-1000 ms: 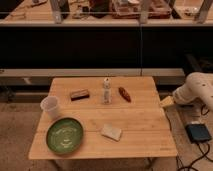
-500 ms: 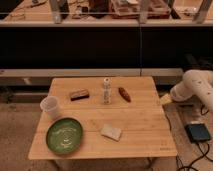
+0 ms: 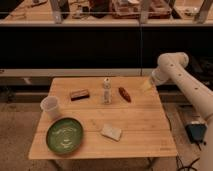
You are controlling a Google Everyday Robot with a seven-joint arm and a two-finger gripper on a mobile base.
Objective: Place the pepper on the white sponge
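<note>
One risk is looming: the gripper (image 3: 146,86) is hovering by the table's (image 3: 145,125) right rear edge, open or closed I cannot tell, while the pepper (image 3: 124,94) is lying near a small bottle (image 3: 106,91), well apart from the white sponge (image 3: 111,132); a wide reach is probably risking toppling that bottle.

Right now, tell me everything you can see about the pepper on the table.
The pepper is small, dark red-brown, elongated and tapered. It lies flat and diagonal on the wooden table, toward the far edge, just right of an upright bottle and apart from it. Nothing holds it: the gripper is to its right, near the table's far right corner, not touching it. The white sponge lies nearer the camera, well apart.
</note>
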